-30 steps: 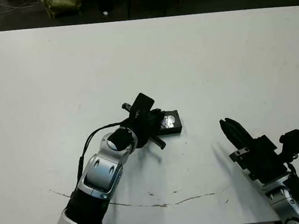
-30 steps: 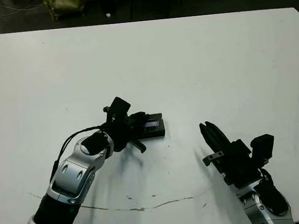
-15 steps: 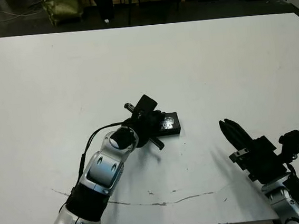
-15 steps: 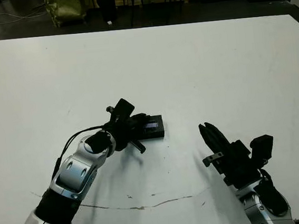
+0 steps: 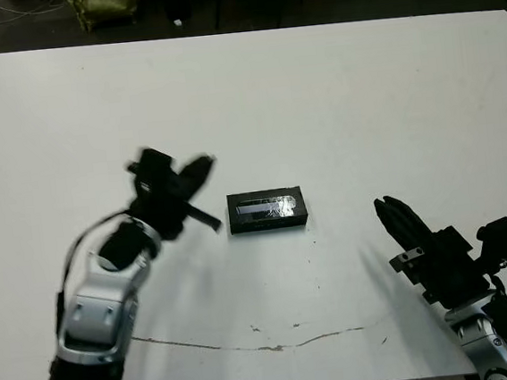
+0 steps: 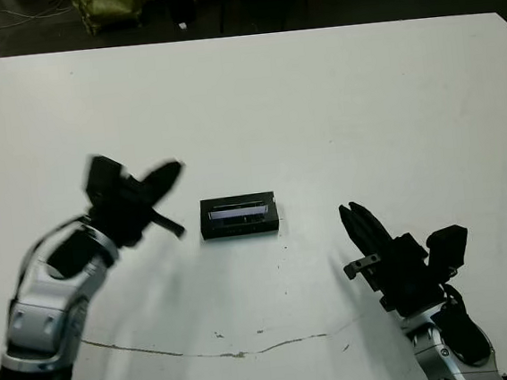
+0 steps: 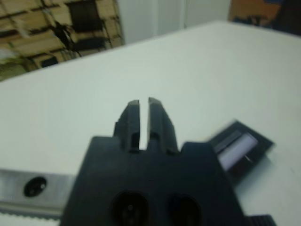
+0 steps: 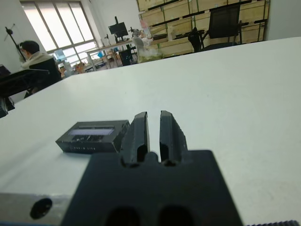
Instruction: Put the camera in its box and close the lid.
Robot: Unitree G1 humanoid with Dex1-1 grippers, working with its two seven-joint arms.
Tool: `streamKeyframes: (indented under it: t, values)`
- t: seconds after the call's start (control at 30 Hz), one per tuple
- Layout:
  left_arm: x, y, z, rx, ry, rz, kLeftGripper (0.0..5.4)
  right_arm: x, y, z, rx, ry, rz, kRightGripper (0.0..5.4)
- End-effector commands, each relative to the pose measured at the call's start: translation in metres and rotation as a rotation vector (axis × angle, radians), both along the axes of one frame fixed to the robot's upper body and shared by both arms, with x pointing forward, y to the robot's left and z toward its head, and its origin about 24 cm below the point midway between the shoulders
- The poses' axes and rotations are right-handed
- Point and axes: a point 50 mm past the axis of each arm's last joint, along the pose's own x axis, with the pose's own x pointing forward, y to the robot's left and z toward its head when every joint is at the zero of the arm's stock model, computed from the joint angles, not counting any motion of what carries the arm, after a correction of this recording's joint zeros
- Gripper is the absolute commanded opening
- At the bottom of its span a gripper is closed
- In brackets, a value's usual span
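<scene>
Lid [image 5: 267, 208] seated on box, frame centre; camera presumably inside, not visible. Rigid, light; glossy window strip slippery, scratch-prone. Grip or press via matte long edges. Left gripper [image 5: 199, 166] blurred, well apart, fingers narrow. Right gripper [image 5: 389, 215] lower right, fingers near-closed, empty.

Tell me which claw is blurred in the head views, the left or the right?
The left claw: it and its arm are smeared beside the closed box, with nothing held. The right claw is sharp, near the table's front edge.
</scene>
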Motion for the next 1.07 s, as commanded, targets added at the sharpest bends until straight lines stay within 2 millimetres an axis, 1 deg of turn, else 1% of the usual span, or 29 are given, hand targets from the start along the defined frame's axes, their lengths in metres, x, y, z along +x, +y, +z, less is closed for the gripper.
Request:
streamKeyframes:
  t: [0.03, 0.13, 0.2, 0.27, 0.33, 0.43, 0.57, 0.73, 0.83, 1.07]
  values:
    - [-0.002, 0.017, 0.001, 0.002, -0.005, 0.063, 0.02, -0.001, -0.002, 0.003, 0.015, 0.012, -0.026, 0.00]
    - [-0.007, 0.027, 0.005, -0.043, -0.025, 0.112, 0.02, 0.003, -0.005, 0.009, -0.010, -0.013, -0.050, 0.00]
    - [-0.015, 0.034, 0.004, -0.082, -0.057, 0.152, 0.02, 0.010, -0.014, 0.007, -0.079, -0.020, -0.103, 0.00]
    - [-0.022, 0.039, 0.003, -0.096, -0.092, 0.186, 0.02, 0.017, -0.021, 0.003, -0.100, -0.038, -0.133, 0.00]
    - [-0.030, 0.043, -0.001, -0.094, -0.141, 0.224, 0.02, 0.022, -0.023, 0.003, -0.112, -0.067, -0.148, 0.00]
    - [-0.042, 0.049, -0.011, -0.099, -0.214, 0.277, 0.02, 0.028, -0.020, 0.006, -0.075, -0.100, -0.170, 0.00]
    - [-0.052, 0.057, -0.025, -0.155, -0.271, 0.322, 0.02, 0.036, -0.012, 0.018, -0.079, -0.112, -0.213, 0.00]
    - [-0.051, 0.063, -0.029, -0.171, -0.332, 0.342, 0.02, 0.051, -0.013, 0.028, -0.177, -0.157, -0.298, 0.00]
    - [-0.048, 0.063, -0.028, -0.177, -0.345, 0.368, 0.02, 0.058, -0.014, 0.033, -0.210, -0.188, -0.352, 0.00]
    - [-0.038, 0.057, -0.023, -0.210, -0.321, 0.406, 0.02, 0.058, -0.006, 0.032, -0.215, -0.192, -0.315, 0.00]
